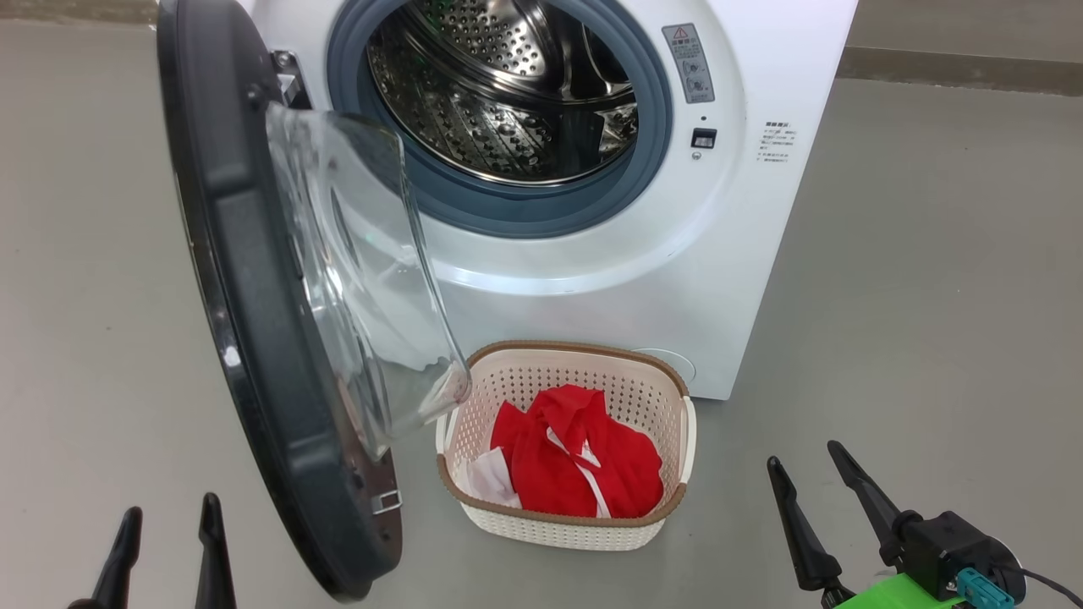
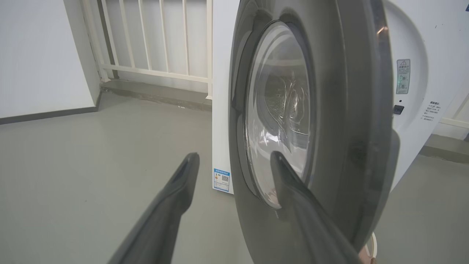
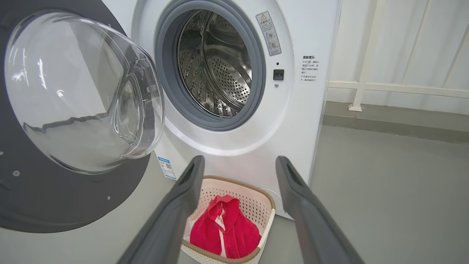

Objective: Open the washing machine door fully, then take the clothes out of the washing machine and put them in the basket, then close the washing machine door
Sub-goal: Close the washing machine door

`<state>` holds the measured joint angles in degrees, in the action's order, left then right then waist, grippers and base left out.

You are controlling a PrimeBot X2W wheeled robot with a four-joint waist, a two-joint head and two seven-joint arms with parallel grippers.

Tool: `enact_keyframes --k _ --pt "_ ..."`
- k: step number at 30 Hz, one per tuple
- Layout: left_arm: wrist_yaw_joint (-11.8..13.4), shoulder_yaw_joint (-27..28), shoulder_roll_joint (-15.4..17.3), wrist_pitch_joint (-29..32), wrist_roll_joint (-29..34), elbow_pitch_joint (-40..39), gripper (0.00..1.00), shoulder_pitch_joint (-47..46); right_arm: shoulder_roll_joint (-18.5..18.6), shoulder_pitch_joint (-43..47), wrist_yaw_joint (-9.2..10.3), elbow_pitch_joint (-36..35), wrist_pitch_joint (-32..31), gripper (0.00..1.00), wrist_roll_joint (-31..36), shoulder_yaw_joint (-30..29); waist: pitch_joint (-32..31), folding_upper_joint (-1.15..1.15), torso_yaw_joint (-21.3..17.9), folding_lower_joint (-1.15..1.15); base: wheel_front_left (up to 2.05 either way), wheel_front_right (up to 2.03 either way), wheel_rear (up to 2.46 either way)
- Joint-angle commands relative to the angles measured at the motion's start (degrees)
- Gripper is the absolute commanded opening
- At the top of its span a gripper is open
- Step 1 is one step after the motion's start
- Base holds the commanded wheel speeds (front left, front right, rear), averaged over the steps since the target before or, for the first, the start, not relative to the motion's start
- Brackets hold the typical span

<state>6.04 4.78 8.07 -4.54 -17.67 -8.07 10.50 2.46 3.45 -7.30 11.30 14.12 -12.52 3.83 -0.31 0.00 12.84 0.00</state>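
Observation:
The washing machine [image 1: 677,279] stands ahead with its steel drum [image 1: 508,93] showing no clothes inside. Its door [image 1: 245,321] hangs open to the left, glass bowl [image 1: 364,271] facing right. The red clothes [image 1: 575,465] with a white piece lie in the cream basket [image 1: 668,397] on the floor before the machine. My left gripper [image 1: 169,533] is open at the lower left, just outside the door's black rim [image 2: 351,128]. My right gripper [image 1: 816,474] is open at the lower right, apart from the basket [image 3: 265,205], with the red clothes [image 3: 225,231] between its fingers in the right wrist view.
Grey floor [image 1: 931,296] spreads on both sides of the machine. A white railing [image 2: 154,44] and a white wall [image 2: 40,55] stand behind to the left; another railing [image 3: 395,88] runs behind on the right. A blue label [image 2: 221,179] marks the machine's lower corner.

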Motion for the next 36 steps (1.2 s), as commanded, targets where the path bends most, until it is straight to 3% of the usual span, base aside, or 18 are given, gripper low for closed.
enact_keyframes --k 1,8,9,11,17,20,23,28,32,36 --pt "0.3 1.7 0.9 0.0 0.6 -1.8 1.00 -1.3 0.4 -1.2 -0.19 -1.5 0.1 1.00 0.4 1.1 0.0 0.00 0.0 0.00 0.00 0.00 0.00" --pt "0.6 1.4 1.2 0.2 0.8 -2.1 1.00 -1.2 0.4 -1.4 -0.19 -1.5 0.2 1.00 0.3 1.3 0.0 0.00 0.0 0.00 0.00 0.00 0.00" --pt "0.6 1.4 1.3 0.2 0.9 -2.1 0.80 -1.2 0.4 -1.4 -0.19 -1.5 0.2 1.00 0.3 1.3 0.0 0.00 0.0 0.00 0.00 0.00 0.00" --pt "0.7 1.3 1.3 0.1 0.8 -2.2 0.00 -1.2 0.4 -1.5 -0.19 -1.5 0.2 1.00 0.3 1.4 0.0 0.00 0.0 0.00 0.00 0.00 0.00" --pt "-0.4 2.1 -0.1 -0.9 -3.4 -4.0 0.00 -1.8 0.4 -1.6 -0.19 -1.5 0.3 1.00 0.2 1.1 0.2 0.00 0.1 0.00 0.00 0.00 0.00" --pt "-2.4 4.1 -2.1 -2.0 -11.0 -6.0 0.00 -3.1 0.4 -1.6 -0.19 -1.7 0.3 1.00 0.2 1.0 0.3 0.00 0.3 0.00 0.00 0.00 0.00" --pt "-4.6 7.2 -3.3 -2.3 -21.1 -7.4 0.00 -4.7 0.4 -1.7 -0.19 -1.8 0.3 1.00 0.2 0.9 0.5 0.00 0.4 0.00 0.00 0.00 0.00" --pt "-7.7 13.4 -4.6 -0.4 -43.6 -8.8 0.00 -8.9 0.4 -2.0 -0.19 -2.0 0.3 1.00 0.2 0.9 0.8 0.00 0.4 0.00 0.00 0.00 0.00" --pt "-8.1 18.5 -4.6 3.1 -58.7 -7.2 0.00 -12.0 0.4 -2.2 -0.19 -2.1 0.3 1.00 0.1 0.8 1.1 0.00 0.3 0.00 0.00 0.00 0.00" --pt "-7.4 21.5 -3.1 7.4 -67.6 -3.4 0.00 -14.2 0.4 -2.5 -0.19 -2.2 0.3 1.00 -0.1 0.9 1.6 0.00 0.1 0.00 0.00 0.00 0.00"
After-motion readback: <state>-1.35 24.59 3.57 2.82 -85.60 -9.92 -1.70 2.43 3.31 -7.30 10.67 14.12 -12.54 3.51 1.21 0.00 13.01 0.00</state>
